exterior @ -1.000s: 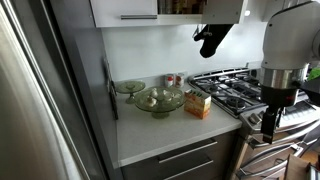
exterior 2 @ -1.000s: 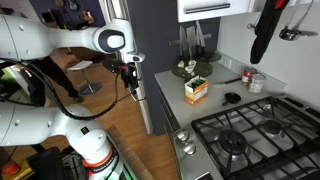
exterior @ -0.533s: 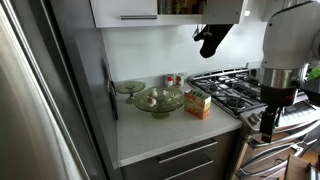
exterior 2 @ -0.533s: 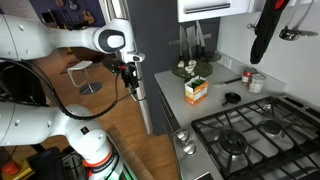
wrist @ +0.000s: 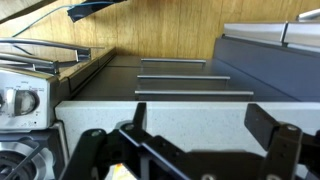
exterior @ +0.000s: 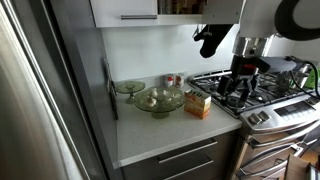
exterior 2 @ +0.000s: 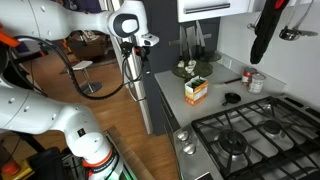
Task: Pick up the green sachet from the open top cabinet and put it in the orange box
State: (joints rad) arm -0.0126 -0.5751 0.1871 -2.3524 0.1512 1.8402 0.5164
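Two fingers [wrist: 132, 135] of the claw [wrist: 197, 140] stand wide apart in the wrist view, with nothing between them. Past them I see the pale table [wrist: 160, 112] and the grey drawers [wrist: 180, 75] under it. From where I stand, the arm [exterior: 262, 20] holds the claw well above the table's height, near the stove [exterior: 225, 92] and seemingly out in front of the table's edge rather than over it. It is well below the cabinet [exterior: 125, 10].

The green sachet I'm after doesn't show itself to me. The cabinet's open end is only a dark strip at the top of the exterior view, so the sachet is presumably up in there, out of sight. The box [exterior: 198, 103] sits on the table, just beside the bowl [exterior: 158, 100] and between it and the stove. Its top is open.

So the reach has hardly begun, I'd say. To do it well, the arm should lift first and go in second, rising until the claw is level with the cabinet's open end. The fingers should be kept spread. A black mitt [exterior: 210, 40] hangs just under the open end, so the way to the cabinet should pass to one side of it. A sachet is thin and limp, so pinching it across a flat edge seems surest.
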